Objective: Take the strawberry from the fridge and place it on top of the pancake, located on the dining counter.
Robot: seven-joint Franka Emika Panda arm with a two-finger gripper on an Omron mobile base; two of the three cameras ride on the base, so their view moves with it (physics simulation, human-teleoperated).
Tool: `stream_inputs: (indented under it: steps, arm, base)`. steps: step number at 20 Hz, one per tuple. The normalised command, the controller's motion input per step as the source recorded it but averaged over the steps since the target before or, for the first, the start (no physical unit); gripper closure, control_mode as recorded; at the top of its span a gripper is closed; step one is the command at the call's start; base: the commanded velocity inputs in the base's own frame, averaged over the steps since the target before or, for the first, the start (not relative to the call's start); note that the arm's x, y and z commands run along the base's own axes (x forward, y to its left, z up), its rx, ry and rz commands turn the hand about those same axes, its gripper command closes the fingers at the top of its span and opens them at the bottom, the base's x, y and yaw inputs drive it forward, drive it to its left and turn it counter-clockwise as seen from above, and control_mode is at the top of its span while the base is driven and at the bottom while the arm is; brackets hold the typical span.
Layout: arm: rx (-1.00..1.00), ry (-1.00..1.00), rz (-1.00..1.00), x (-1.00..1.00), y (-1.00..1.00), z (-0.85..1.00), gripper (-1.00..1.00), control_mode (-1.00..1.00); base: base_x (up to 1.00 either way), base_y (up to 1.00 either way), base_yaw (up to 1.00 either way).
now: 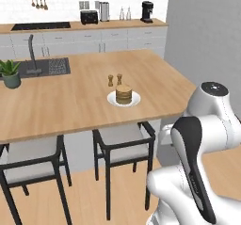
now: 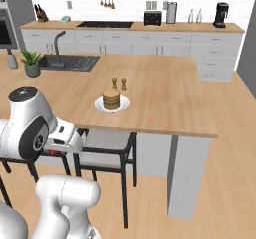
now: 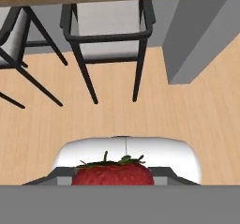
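A potted plant (image 1: 10, 73) stood at the far left of the dining counter (image 1: 70, 101), beside the dark sink (image 1: 44, 68) with its tall faucet (image 1: 32, 50). Further right, near the middle of the light-wood top, the pancake (image 1: 124, 94) sat as a short golden-brown stack on a small white plate (image 1: 135, 99), with 2 small brown shakers (image 1: 115, 80) just behind it. Under the counter's near edge stood 2 dark-framed stools (image 1: 123, 144) with grey seats. At the right of the left base view the white arm rose and bent low in front of the counter.

In the right base view the same plant (image 2: 31, 63) and sink (image 2: 70, 62) lay at the left, the pancake (image 2: 111, 99) and its plate (image 2: 122, 104) near the counter's (image 2: 175, 103) front edge, and the shakers (image 2: 119, 84) just beyond. Along the back wall ran the white cabinets with a toaster (image 2: 152, 18) and a coffee machine (image 2: 220, 15).

In the hand view the stools (image 3: 110, 31) and the wood floor showed below the counter edge. At the bottom, the strawberry (image 3: 113, 175) sat bright red with its green leaves up, held in the gripper (image 3: 113, 178), whose jaws were closed on it from both sides. It hung low, in front of the counter and well apart from the pancake.
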Motion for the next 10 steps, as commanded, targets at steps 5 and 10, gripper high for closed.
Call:
stream_inputs:
  steps: [5,10]
  arm:
    - [0.0,0.0,0.0,0.0,0.0,0.0,1.0,1.0]
    - [0.0,0.0,0.0,0.0,0.0,0.0,1.0,1.0]
  base:
    - [0.61,0.35,-0.01]
    - [0.74,0.24,0.0]
